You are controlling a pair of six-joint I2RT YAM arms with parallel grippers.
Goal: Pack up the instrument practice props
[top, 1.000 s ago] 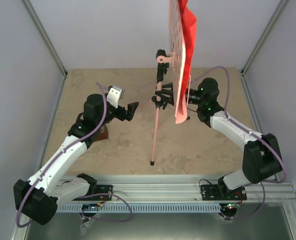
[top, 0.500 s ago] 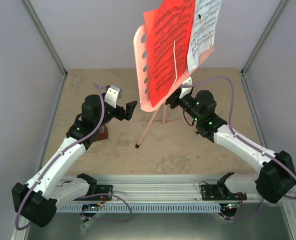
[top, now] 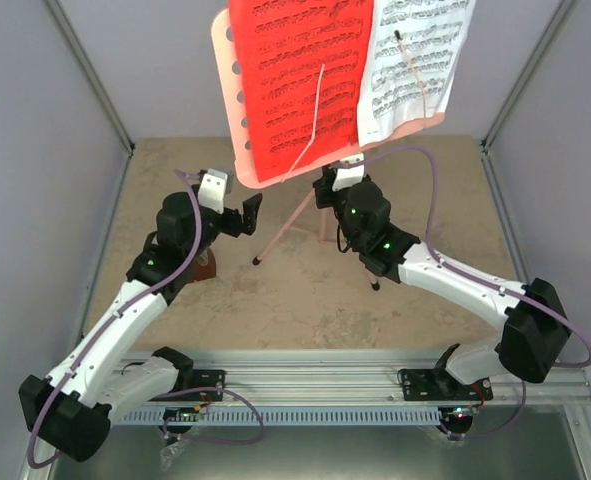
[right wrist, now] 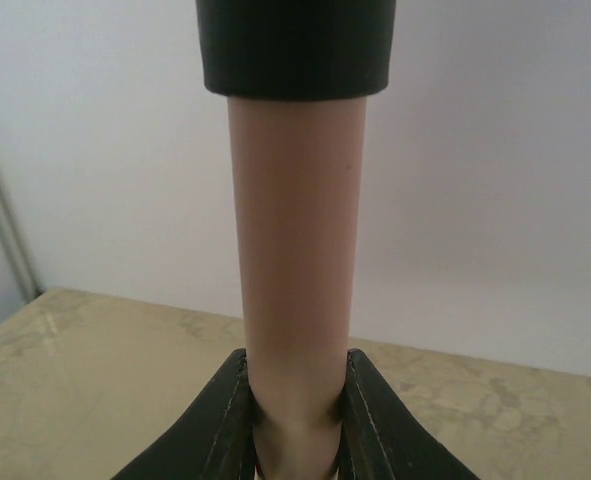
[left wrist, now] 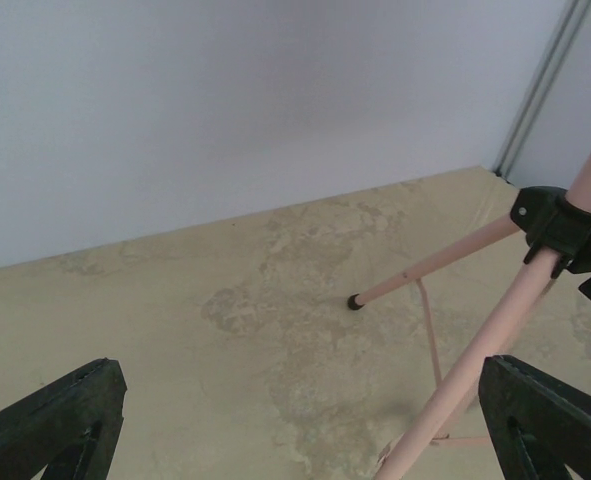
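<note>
The right pincer (right wrist: pixel 295 405) clamps the pink music stand (right wrist: pixel 295 250) by its pole; the left pincer (left wrist: pixel 300 425) stands wide. Stiff, probably light, top-heavy; its sheets (top: pixel 297 80) may slide off.

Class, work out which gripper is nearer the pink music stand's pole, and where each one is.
Right. The right gripper is closed around the pole, under a black collar. The left gripper is open, left of the pole in the overhead view, not touching it.
</note>
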